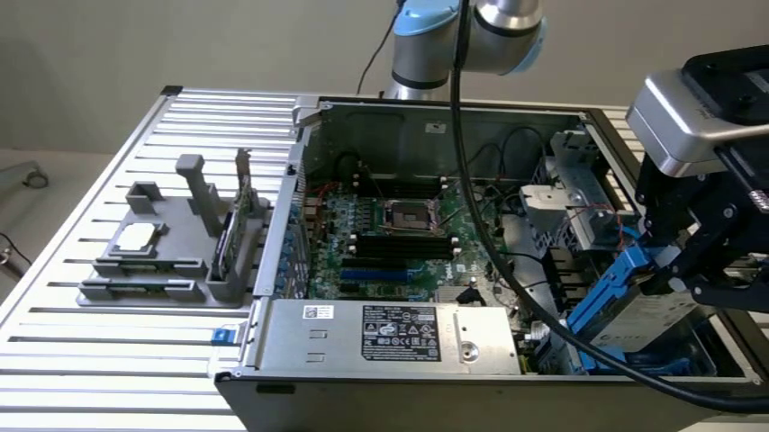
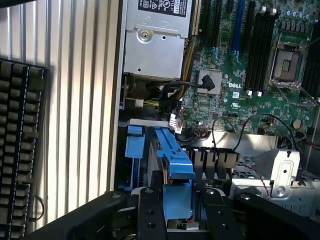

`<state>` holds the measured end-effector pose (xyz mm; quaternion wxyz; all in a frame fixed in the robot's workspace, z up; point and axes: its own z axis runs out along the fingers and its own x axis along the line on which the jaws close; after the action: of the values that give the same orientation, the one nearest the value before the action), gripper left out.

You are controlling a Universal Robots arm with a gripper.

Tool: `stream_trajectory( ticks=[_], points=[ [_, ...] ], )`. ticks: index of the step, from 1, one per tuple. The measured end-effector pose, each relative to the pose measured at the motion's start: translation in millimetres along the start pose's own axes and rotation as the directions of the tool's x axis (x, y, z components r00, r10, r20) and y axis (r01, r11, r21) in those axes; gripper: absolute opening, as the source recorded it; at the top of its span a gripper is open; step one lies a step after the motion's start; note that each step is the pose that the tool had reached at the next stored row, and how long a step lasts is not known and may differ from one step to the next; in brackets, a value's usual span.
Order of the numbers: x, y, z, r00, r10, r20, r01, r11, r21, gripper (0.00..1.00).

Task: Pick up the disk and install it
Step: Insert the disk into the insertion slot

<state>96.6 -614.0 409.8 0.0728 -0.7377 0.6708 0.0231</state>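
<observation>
The disk (image 1: 633, 310) is a silver-grey drive in a blue carrier. It hangs tilted on edge over the drive bay at the front corner of the open computer case (image 1: 301, 171), on the exterior view's right. My gripper (image 1: 675, 268) is shut on its upper end. In the wrist view the blue carrier of the disk (image 2: 172, 155) runs out from between the two black fingers (image 2: 150, 212) of my gripper (image 2: 181, 212) and points down toward the bay beside the motherboard.
Inside the case lie the green motherboard (image 1: 397, 225) and a grey metal box with a sticker (image 1: 384, 333). A black cable (image 1: 481, 225) hangs across the case. A grey fixture (image 1: 168, 256) carrying a small silver chip (image 1: 135, 237) stands on the slatted table. A keyboard (image 2: 20, 140) lies beside the case.
</observation>
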Motion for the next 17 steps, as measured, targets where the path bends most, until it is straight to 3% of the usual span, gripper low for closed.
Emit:
stream_trajectory(
  ticks=[15,17],
  points=[
    [5.3,1.8,-0.8,0.9986,-0.053,0.0066,0.053,0.9986,-0.0062,0.32],
    [5.7,2.3,-1.0,0.9984,-0.055,0.0069,0.055,0.9984,-0.0066,0.38]
  ],
)
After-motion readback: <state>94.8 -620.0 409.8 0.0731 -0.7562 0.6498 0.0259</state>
